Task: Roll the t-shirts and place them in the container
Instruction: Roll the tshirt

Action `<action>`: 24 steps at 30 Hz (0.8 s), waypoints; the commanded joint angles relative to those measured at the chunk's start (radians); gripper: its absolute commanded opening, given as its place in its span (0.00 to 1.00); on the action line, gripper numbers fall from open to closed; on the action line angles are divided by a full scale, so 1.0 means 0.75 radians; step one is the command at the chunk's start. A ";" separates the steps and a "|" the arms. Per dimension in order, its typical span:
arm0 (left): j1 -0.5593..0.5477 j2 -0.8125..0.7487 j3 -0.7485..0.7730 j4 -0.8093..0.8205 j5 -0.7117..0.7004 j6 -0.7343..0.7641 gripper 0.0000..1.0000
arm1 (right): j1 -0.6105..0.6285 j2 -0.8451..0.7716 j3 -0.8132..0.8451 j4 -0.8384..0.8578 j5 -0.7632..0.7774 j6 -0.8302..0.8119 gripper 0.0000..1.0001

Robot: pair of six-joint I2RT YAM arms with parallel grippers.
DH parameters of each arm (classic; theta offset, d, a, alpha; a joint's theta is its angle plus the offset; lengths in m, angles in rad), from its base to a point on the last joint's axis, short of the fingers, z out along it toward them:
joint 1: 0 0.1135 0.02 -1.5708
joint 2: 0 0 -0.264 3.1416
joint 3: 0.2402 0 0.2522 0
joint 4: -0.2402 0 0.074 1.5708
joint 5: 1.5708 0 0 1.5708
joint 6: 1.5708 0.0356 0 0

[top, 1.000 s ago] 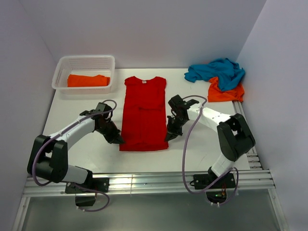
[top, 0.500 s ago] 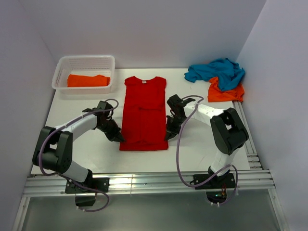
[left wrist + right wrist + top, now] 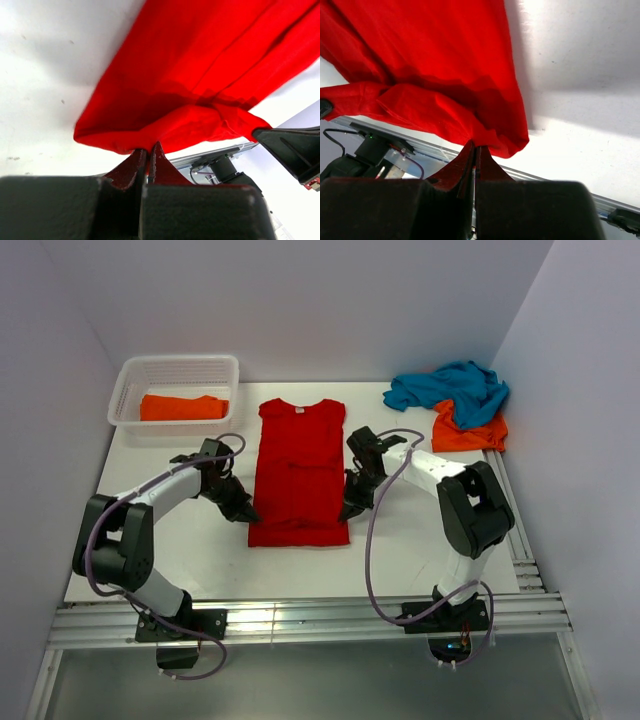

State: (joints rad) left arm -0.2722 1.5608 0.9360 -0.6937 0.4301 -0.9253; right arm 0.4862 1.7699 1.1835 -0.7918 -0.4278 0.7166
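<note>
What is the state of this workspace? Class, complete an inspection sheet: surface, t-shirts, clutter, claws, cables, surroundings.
Surface: white table.
Job's things: red t-shirt spread flat mid-table; orange t-shirt inside the basket; teal t-shirt heaped over second orange t-shirt, far right.
Clutter: basket, white lattice, far left.
Claws: left claw and right claw each shut on a near corner of the red t-shirt.
Cables: left cable and right cable, purple, loop along their arms.
Surroundings: plain walls; metal rail at the near edge.
</note>
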 commanded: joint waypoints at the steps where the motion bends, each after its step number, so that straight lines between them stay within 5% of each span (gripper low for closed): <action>1: 0.021 0.034 0.039 0.013 0.026 0.051 0.01 | -0.016 0.023 0.054 -0.014 0.024 0.004 0.00; 8: 0.036 0.087 -0.010 0.084 0.038 0.068 0.02 | -0.033 0.072 0.081 -0.008 0.053 -0.002 0.00; 11: 0.038 0.085 -0.009 0.107 0.044 0.072 0.14 | -0.041 0.084 0.089 -0.012 0.067 0.000 0.02; 12: 0.040 0.081 -0.002 0.107 0.046 0.076 0.27 | -0.043 0.078 0.087 -0.008 0.065 0.002 0.04; 15: 0.040 0.042 0.022 0.101 0.042 0.070 0.55 | -0.047 0.050 0.077 0.027 0.057 0.022 0.17; 18: 0.040 -0.009 0.051 0.093 0.020 0.060 0.66 | -0.055 0.007 0.056 0.076 0.051 0.063 0.36; 24: 0.046 -0.046 0.147 0.066 -0.009 0.047 0.71 | -0.088 -0.181 -0.032 0.251 0.100 0.182 0.61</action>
State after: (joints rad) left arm -0.2451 1.5711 0.9852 -0.6483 0.4412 -0.8856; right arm 0.4385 1.7512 1.1790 -0.7071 -0.3817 0.7959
